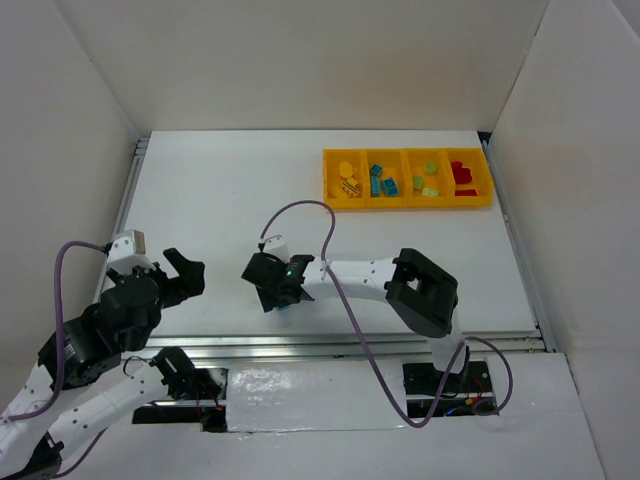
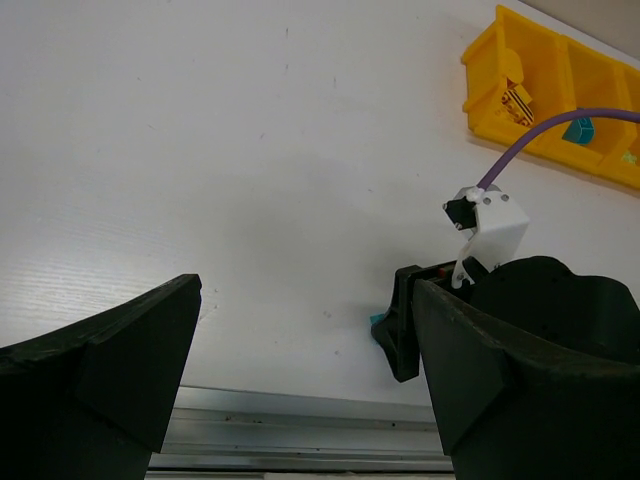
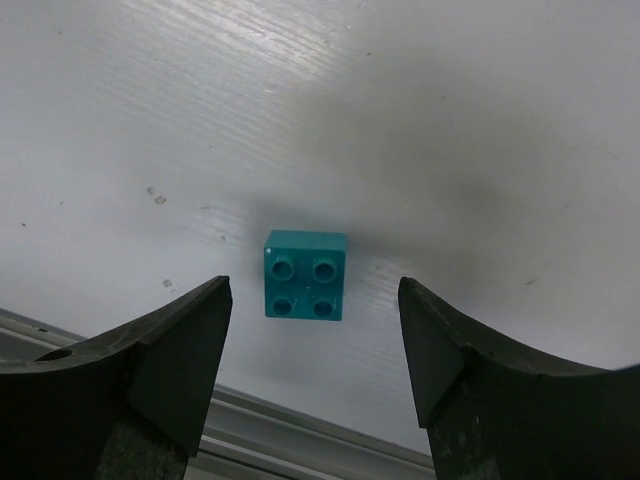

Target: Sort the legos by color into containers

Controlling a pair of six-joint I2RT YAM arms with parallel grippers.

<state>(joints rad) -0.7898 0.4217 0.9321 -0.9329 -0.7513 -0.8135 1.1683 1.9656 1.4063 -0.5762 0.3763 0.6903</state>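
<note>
Our right pincer (image 3: 314, 300) gaped astride the small teal plastic brick (image 3: 305, 274); light, rigid, we judged: pinch flat sides.

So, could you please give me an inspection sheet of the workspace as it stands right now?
Surface: white table, flat, with a few faint marks.
Job's things: yellow tray at the far right, holding yellow bricks, blue bricks, green bricks and red bricks, left to right; one teal brick loose on the table, studs up.
Clutter: nothing seen.
Grippers: right gripper open, straddling the teal brick without touching it; left gripper open and empty.
Cables: right-arm purple cable and left-arm purple cable, both clear of the bricks.
Surroundings: white walls; metal rail along the near edge.
</note>
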